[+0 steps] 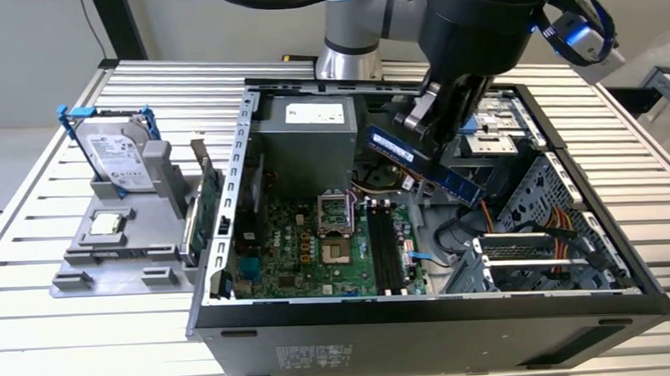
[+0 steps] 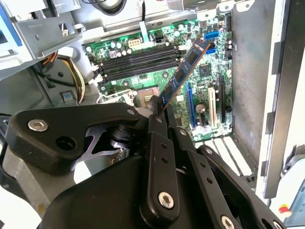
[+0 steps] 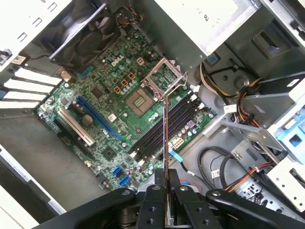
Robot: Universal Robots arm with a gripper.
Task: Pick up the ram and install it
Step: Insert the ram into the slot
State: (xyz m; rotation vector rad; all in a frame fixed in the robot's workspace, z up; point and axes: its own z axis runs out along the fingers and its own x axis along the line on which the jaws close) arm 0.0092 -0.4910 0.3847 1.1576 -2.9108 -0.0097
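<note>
My gripper (image 1: 432, 136) is shut on the ram (image 1: 395, 148), a long blue stick held tilted above the open computer case (image 1: 428, 306). In the second wrist view the ram (image 2: 183, 71) sticks out from between the black fingers (image 2: 155, 119), slanting over the motherboard (image 2: 209, 71). In the first wrist view the ram (image 3: 165, 133) appears edge-on as a thin line rising from the gripper (image 3: 166, 188), over the black memory slots (image 3: 164, 129) beside the processor socket (image 3: 140, 102). Those memory slots (image 1: 386, 249) lie well below the held stick in the exterior view.
A grey stand (image 1: 125, 245) at the exterior view's left holds a silver hard drive with a blue handle (image 1: 116, 154) and a green expansion card (image 1: 205, 209). Inside the case are a grey power supply (image 1: 306, 147), drive cages (image 1: 549, 231) and loose cables (image 1: 537, 223).
</note>
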